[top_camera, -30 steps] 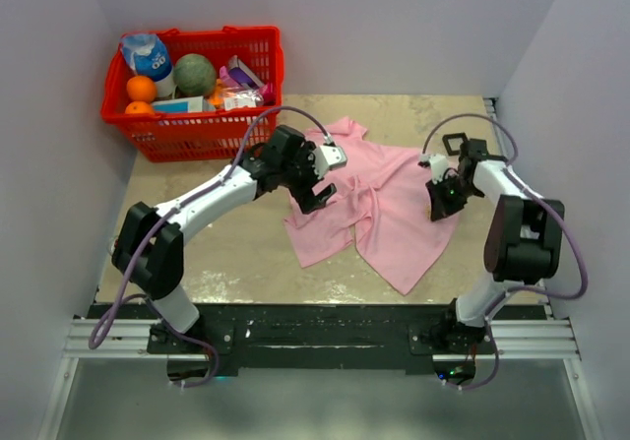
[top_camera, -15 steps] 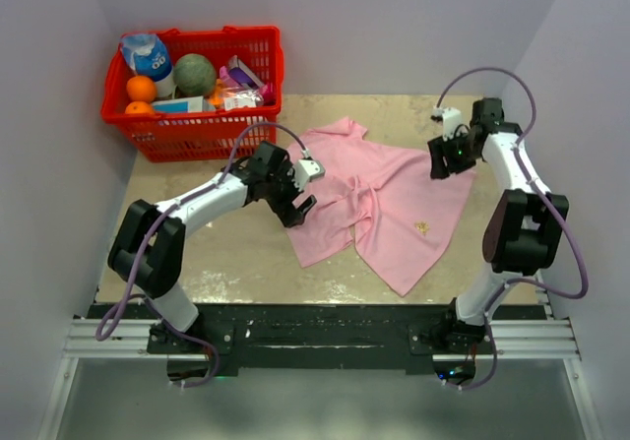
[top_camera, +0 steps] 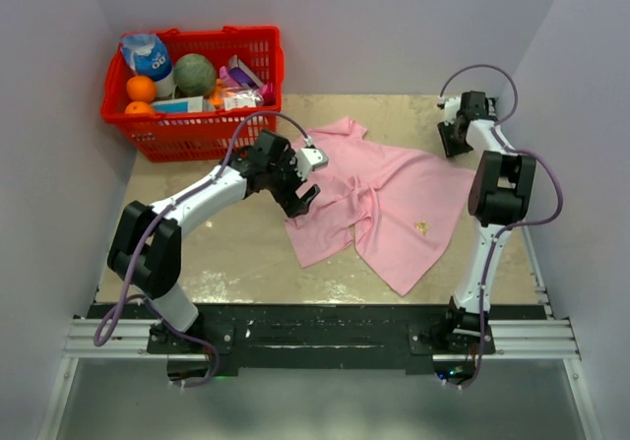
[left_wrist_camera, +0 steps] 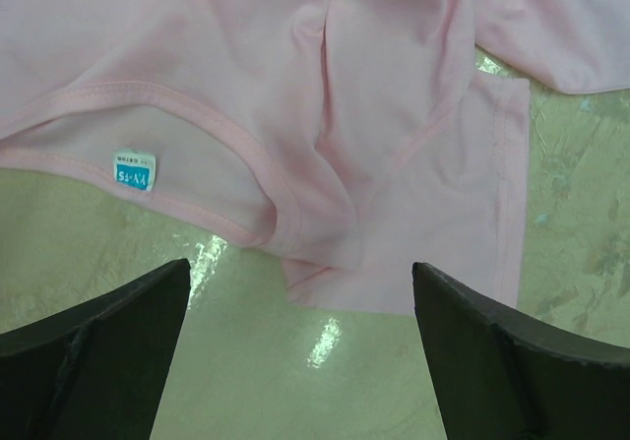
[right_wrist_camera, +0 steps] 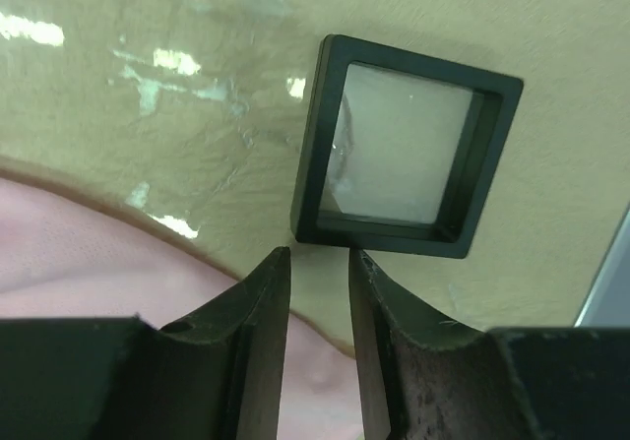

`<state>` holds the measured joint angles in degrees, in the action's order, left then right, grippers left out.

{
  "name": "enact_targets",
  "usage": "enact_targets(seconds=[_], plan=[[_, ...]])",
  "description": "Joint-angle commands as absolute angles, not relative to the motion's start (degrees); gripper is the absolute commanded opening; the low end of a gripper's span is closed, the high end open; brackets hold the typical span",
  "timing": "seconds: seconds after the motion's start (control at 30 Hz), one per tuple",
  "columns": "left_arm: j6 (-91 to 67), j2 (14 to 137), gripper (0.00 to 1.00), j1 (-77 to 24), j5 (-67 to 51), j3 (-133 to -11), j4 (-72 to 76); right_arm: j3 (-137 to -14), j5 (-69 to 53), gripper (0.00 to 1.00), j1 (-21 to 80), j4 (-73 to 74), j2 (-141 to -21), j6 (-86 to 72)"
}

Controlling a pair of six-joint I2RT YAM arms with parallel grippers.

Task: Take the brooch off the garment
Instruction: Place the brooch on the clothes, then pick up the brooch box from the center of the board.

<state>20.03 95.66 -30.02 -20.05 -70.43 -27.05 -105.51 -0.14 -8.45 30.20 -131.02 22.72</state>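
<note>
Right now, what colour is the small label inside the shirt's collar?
White with blue-green print; the label shows best in the left wrist view.

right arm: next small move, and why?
Probably ease the right tool forward so its fingers straddle the near wall of the black box. The tool is nearly closed and empty, with the box's corner just beyond its tips. The brooch is still on the garment, so a container looks wanted first.
</note>
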Motion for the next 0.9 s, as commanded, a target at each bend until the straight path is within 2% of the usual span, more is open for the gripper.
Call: enact_targets(seconds=[0.0, 0.17, 0.3, 0.67, 0.87], plan=[[19.51, 93.25, 1.00, -29.88, -21.44, -71.37, -28.21, -111.27, 0.09, 0.33, -8.44, 26.80, -129.11, 20.83], [19.16, 93.08, 1.00, -29.88, -22.50, -70.66, -28.48, -112.76, -0.97, 0.33, -8.35, 26.72, -129.72, 21.18], [18.99, 93.25, 1.00, -29.97, -22.76, -71.10, -28.74, -118.29, -0.18, 0.39, -8.09, 28.29, -134.55, 21.09], [19.42, 93.34, 1.00, -29.88, -21.88, -71.37, -29.53, -123.04, 0.09, 0.39, -7.73, 28.56, -140.36, 21.53], [19.51, 92.72, 1.00, -29.97, -21.62, -70.75, -29.53, -122.35, -5.35, 0.37, -7.65, 29.88, -140.80, 21.27]])
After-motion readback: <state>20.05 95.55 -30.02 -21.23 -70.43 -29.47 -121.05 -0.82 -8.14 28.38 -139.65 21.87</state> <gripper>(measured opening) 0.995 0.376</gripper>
